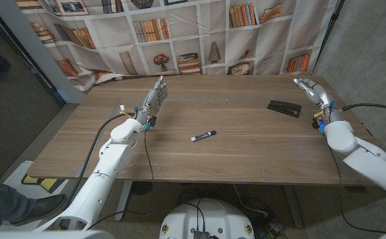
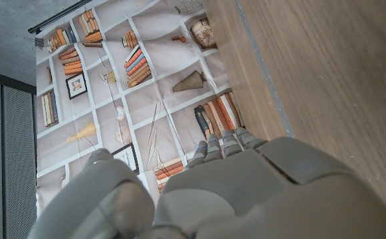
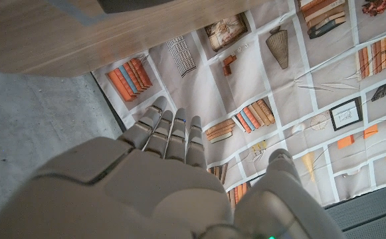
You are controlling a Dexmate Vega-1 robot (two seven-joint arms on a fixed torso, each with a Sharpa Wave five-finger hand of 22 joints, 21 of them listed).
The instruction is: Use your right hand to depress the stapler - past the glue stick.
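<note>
A black stapler (image 1: 284, 107) lies on the wooden table (image 1: 232, 149) toward the far right; a dark sliver of the stapler (image 3: 133, 5) also shows in the right wrist view. A white glue stick (image 1: 204, 136) with a blue cap lies near the table's middle. My right hand (image 1: 314, 93) stands just right of the stapler, apart from it, fingers straight and together, holding nothing. In the right wrist view my right hand (image 3: 159, 172) reaches toward the backdrop. My left hand (image 1: 155, 98) stands a little left of the table's middle, fingers straight, holding nothing. My left hand (image 2: 226, 179) holds nothing in its own view either.
A cloth backdrop printed with bookshelves (image 1: 179, 40) hangs behind the table's far edge. A person's leg and shoe (image 1: 13, 202) show at the bottom left, beside the table. Cables (image 1: 379, 107) run from my right wrist.
</note>
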